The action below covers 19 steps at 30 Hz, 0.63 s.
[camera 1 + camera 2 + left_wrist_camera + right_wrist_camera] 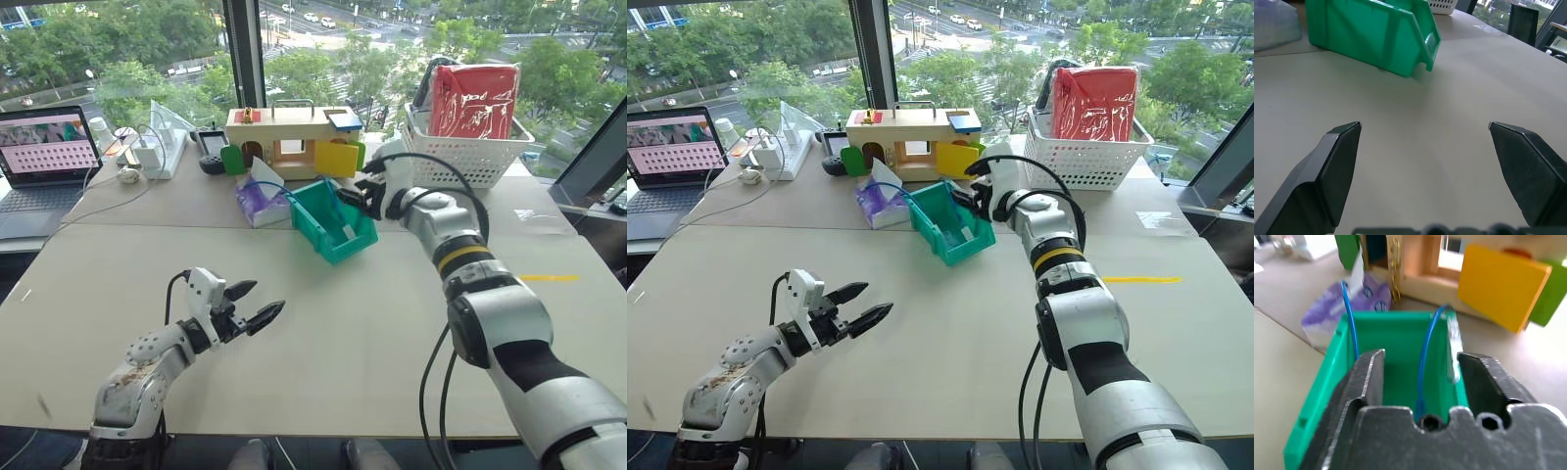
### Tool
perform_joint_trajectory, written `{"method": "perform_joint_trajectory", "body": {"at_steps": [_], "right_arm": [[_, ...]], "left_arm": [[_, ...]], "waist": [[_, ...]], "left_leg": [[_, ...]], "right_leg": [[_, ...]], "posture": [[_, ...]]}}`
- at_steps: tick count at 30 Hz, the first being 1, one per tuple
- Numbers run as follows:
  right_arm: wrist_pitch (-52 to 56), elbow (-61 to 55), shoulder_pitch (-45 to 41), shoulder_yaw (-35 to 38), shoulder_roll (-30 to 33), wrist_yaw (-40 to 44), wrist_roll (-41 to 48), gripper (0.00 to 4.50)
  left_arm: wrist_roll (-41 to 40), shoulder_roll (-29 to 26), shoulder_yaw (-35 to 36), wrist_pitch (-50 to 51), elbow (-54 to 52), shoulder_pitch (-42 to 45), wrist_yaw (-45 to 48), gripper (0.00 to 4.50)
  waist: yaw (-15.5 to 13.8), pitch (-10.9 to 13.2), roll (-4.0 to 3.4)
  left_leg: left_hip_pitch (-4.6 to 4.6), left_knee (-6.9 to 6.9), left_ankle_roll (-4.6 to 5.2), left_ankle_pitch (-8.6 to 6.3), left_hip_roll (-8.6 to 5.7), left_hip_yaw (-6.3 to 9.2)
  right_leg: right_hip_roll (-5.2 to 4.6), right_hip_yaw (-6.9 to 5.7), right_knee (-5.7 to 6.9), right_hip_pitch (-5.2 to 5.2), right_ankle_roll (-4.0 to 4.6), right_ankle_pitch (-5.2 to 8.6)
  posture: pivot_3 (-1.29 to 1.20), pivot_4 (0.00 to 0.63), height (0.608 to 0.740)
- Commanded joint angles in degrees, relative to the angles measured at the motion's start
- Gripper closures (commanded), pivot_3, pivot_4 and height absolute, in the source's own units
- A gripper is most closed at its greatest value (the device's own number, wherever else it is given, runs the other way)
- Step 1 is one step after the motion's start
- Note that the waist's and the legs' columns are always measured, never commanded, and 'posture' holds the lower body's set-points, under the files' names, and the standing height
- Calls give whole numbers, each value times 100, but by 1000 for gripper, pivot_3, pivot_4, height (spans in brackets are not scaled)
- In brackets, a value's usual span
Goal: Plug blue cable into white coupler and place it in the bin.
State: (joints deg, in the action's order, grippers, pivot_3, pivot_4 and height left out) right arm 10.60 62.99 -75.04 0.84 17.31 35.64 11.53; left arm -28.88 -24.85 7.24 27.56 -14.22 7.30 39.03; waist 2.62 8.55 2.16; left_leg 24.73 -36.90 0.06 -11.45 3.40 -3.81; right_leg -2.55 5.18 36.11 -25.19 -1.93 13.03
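Black fingers of our right gripper (pixel 1420 382) stand parted over the open top of the teal-green bin (pixel 318 235), with nothing pinched between them, which reads to us as a release pose: the hand sits where a drop would land inside the walls, not beside them. Between and just beyond those fingers the blue cable (pixel 1425 357) loops up out of the bin in two thin arcs, one strand rising by each side wall, so its middle must lie on the bin floor. A pale, blurred piece against the bin's inner wall near one finger (pixel 1452 350) may be the white coupler; we cannot tell for sure, nor whether the plug is seated in it. Our left gripper (pixel 257 304) hangs low over the bare table (pixel 343 343), its fingers spread wide and empty, well apart from the bin, as if kept clear of the drop. Outward from the bin, a purple tissue pack (pixel 257 204) lies just beside it, the wooden box with coloured doors (pixel 294 137) stands behind, and a white lattice basket (pixel 470 157) holding a red packet sits near our right forearm.
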Motion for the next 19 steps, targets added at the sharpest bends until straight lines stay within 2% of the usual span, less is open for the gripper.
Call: {"method": "perform_joint_trajectory", "body": {"at_steps": [1, 3, 6, 10, 12, 15, 19], "right_arm": [[438, -1147, 219, 353, 394, 336, 303, 13], [846, -2116, 664, 465, 614, 436, 465, 13], [1532, -4041, 1765, 554, 1106, 679, 762, 13], [2085, -6484, 3700, 766, 1865, 959, 1090, 13], [2236, -7398, 4629, 1098, 1832, 669, 1288, 13], [2099, -8160, 6001, 1334, 1676, 261, 1099, 13], [1728, -8295, 6759, 1436, 1207, -230, 1002, 13]], "left_arm": [[164, -40, 154, -304, 102, 202, -148, 0], [268, -32, 189, -425, 225, 309, -260, 0], [497, -62, 227, -617, 471, 503, -440, 0], [739, -158, 193, -808, 738, 704, -477, 0], [738, -229, 230, -844, 875, 798, -395, 0], [685, -282, 274, -829, 1113, 999, -300, 0], [680, -379, 180, -873, 1365, 1196, -34, 0]], "waist": [[-14, 0, 0], [-42, 0, 0], [-109, -1, 1], [-186, -1, 0], [-169, -1, 0], [-168, -2, 2], [-134, -2, 3]], "left_leg": [[0, 0, 0, 0, -1, 0], [1, -1, 0, 0, -1, 4], [7, 0, 0, 0, -2, 11], [12, 0, -1, -1, -2, 21], [12, 0, -1, -1, -2, 19], [5, -6, -2, 0, -3, 19], [-23, -15, -12, 13, -5, 13]], "right_leg": [[-1, 0, -1, 0, 0, 0], [-2, -6, -3, 4, 0, 0], [-4, -14, -8, 7, -1, 0], [-3, -22, -7, 3, 0, 1], [-3, -19, -6, 2, 0, 1], [1, -15, 2, 9, 0, 1], [4, -6, 6, 25, 0, 1]], "posture": [[0, 150, 737], [0, 150, 737], [0, 150, 737], [0, 150, 737], [0, 150, 737], [0, 150, 737], [0, 150, 737]]}}
